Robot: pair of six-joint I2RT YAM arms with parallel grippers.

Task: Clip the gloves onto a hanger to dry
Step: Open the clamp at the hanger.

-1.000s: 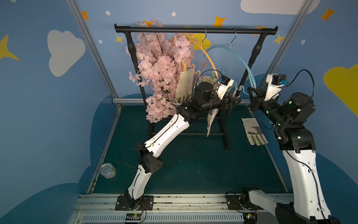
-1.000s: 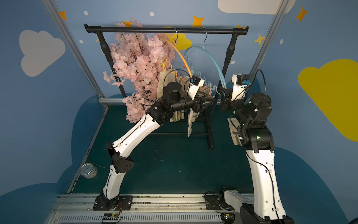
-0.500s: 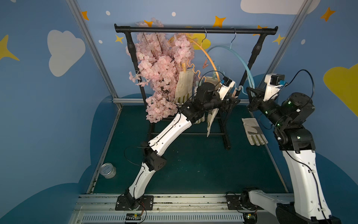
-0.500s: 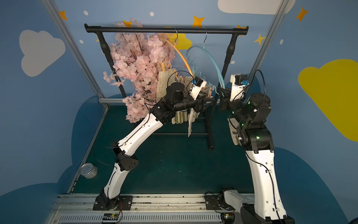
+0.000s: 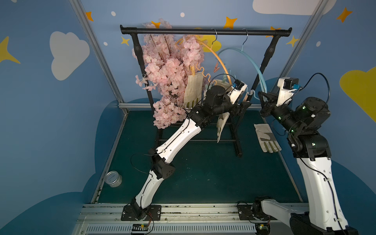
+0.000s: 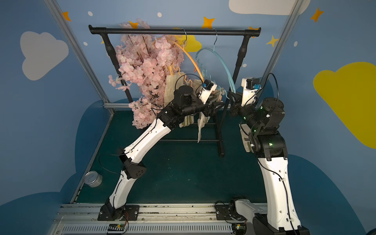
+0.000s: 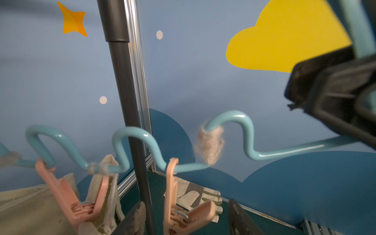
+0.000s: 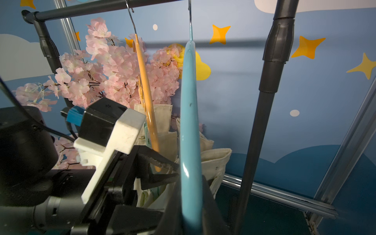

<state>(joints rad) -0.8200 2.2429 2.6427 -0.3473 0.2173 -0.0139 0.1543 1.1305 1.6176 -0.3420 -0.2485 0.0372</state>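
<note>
1. Rack: black tube rail on black uprights. Two wire-hook hangers hang from it, the orange hanger and the blue hanger. Both are glossy arcs. A pink fabric blossom branch fills the rack's left end.
2. The right gripper pinches the blue hanger's arc near its lower end, with a finger pressed on each side.
3. The left gripper is spread. A matte pink plastic peg on the blue hanger's wavy lower bar sits between its fingers. I can't tell whether they touch it. A fuzzy lint tuft is wrapped round the bar just beside it.
4. Gloves are cream canvas with wide cuffs. The hung glove is clipped cuff-up on the orange hanger. The dangling glove hangs fingers-down under the left gripper. More are bunched behind that wrist, count unclear. The flat glove lies grey palm patch up, olive strips showing, at the right edge of the green mat, toward the back.
5. A round silver tin sits at the mat's left edge near the front corner.
6. Versus one second ago, the left elbow sits slightly further right and the arm is more stretched. The left gripper has shifted and turned slightly; the right gripper, the hangers and the flat glove are about unchanged.
</note>
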